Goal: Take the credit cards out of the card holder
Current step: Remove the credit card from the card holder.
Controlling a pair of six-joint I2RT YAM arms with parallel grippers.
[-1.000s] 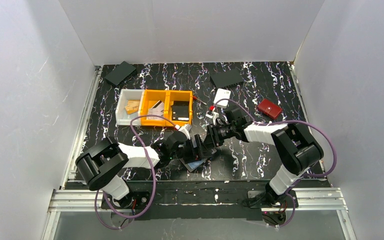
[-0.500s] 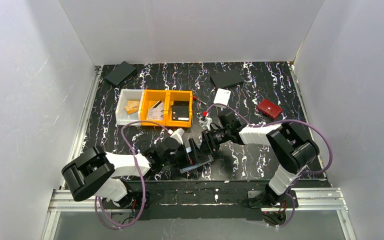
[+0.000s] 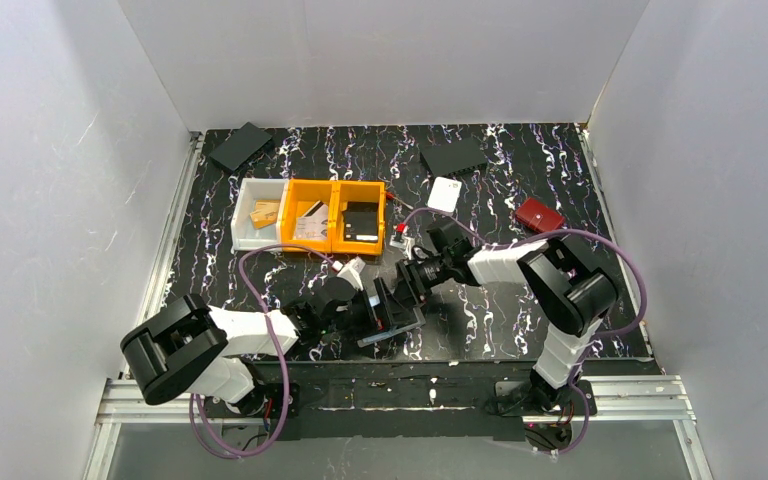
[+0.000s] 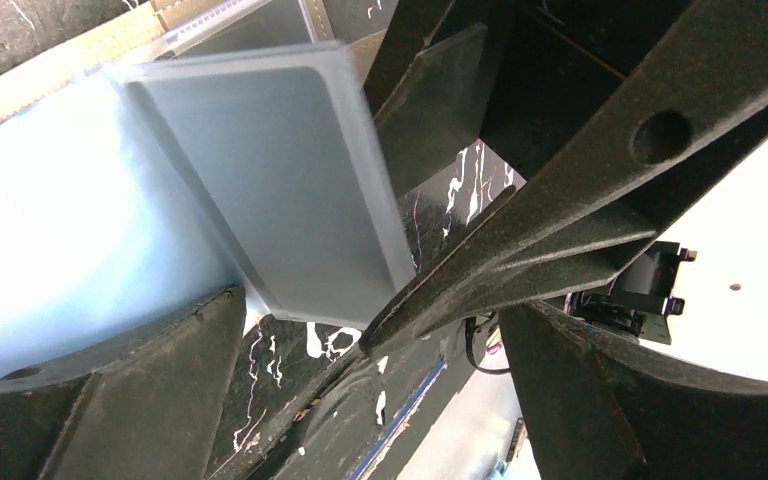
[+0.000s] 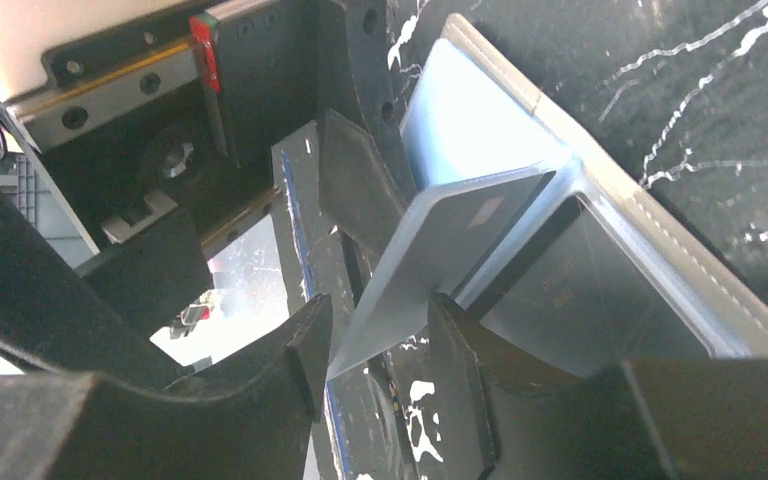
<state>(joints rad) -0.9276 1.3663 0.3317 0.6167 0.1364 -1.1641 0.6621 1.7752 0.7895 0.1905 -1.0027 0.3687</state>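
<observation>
Right wrist: clear plastic sleeve of card holder (image 5: 600, 300) raised between right fingers (image 5: 470, 380), grip unclear; left fingers (image 4: 130, 400) spread wide

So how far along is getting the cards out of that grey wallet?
Done: the grey-taupe folding card holder lies open. In hand: one clear plastic sleeve of the holder stands tilted up between the right gripper's fingers; the left gripper is open. Left: freeing any cards.

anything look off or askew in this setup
One clear plastic sleeve stands tilted on edge, sticking up from the open card holder rather than lying flat in it. It sits between the fingers of the right gripper; whether they pinch it is unclear.
</observation>
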